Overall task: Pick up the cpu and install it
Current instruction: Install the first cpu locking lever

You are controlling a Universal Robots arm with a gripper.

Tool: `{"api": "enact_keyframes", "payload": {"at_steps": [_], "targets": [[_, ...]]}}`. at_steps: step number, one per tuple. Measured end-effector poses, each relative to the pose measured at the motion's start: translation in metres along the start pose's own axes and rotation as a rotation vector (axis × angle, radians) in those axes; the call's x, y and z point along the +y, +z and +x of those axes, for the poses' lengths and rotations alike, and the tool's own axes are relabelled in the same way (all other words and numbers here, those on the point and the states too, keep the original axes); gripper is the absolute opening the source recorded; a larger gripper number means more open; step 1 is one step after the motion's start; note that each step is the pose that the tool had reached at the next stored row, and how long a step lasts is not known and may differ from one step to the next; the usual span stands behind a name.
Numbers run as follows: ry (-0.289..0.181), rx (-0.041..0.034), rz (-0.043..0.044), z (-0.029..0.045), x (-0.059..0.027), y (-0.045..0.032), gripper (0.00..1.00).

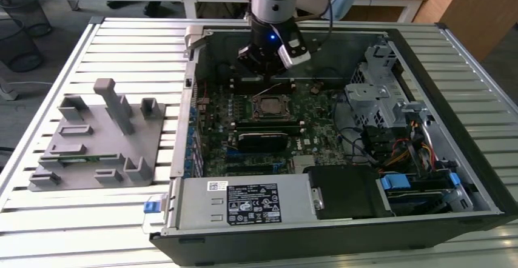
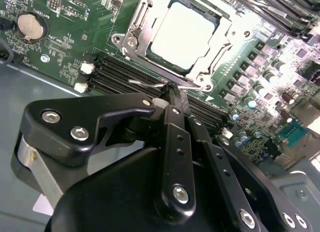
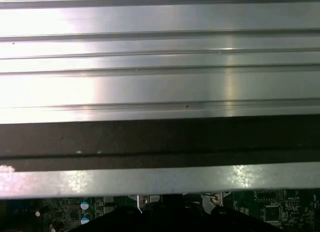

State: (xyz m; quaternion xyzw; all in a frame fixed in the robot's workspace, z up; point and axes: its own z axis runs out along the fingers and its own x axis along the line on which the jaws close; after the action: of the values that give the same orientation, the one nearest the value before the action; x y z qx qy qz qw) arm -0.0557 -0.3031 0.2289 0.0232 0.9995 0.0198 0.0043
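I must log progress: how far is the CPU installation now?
Done: the cpu already lies in the socket, its silver lid facing up. In hand: nothing; the gripper is shut beside the socket's wire lever. Left: the frame looks unlatched, so the socket probably needs locking.

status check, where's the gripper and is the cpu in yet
Gripper shut, empty, tips at the socket's wire lever. Cpu seated in the socket, frame open. Nothing in the way.

cpu: smooth, shiny silver metal lid
end effector: matt black with bright screws
desk: ribbed, brushed metal
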Motion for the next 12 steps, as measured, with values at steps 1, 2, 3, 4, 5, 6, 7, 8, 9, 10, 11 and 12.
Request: {"api": "enact_keyframes", "payload": {"at_steps": [1, 2, 3, 4, 5, 6, 7, 8, 9, 10, 11, 12], "targets": [[-0.001, 0.0001, 0.0001, -0.0004, 0.0003, 0.0002, 0.11], [-0.002, 0.0001, 0.0001, -0.0006, 0.0005, 0.0004, 0.11], [-0.003, 0.0001, 0.0, -0.001, 0.0008, 0.0007, 0.11], [-0.004, 0.0002, 0.0001, -0.0014, 0.0011, 0.0009, 0.11], [-0.004, 0.0002, 0.0, -0.0019, 0.0013, 0.0011, 0.11], [-0.005, 0.0003, 0.0, -0.0027, 0.0015, 0.0013, 0.11], [-0.005, 0.0003, 0.0, -0.0041, 0.0017, 0.0015, 0.11], [-0.005, 0.0003, -0.0001, -0.0048, 0.0017, 0.0018, 0.11], [-0.005, 0.0002, 0.0, -0.0056, 0.0018, 0.0021, 0.11], [-0.005, 0.0003, 0.0, -0.0063, 0.0018, 0.0024, 0.11], [-0.005, 0.0002, 0.0, -0.0065, 0.0018, 0.0027, 0.11], [-0.005, 0.0003, 0.0002, -0.007, 0.0018, 0.0029, 0.11]]}}
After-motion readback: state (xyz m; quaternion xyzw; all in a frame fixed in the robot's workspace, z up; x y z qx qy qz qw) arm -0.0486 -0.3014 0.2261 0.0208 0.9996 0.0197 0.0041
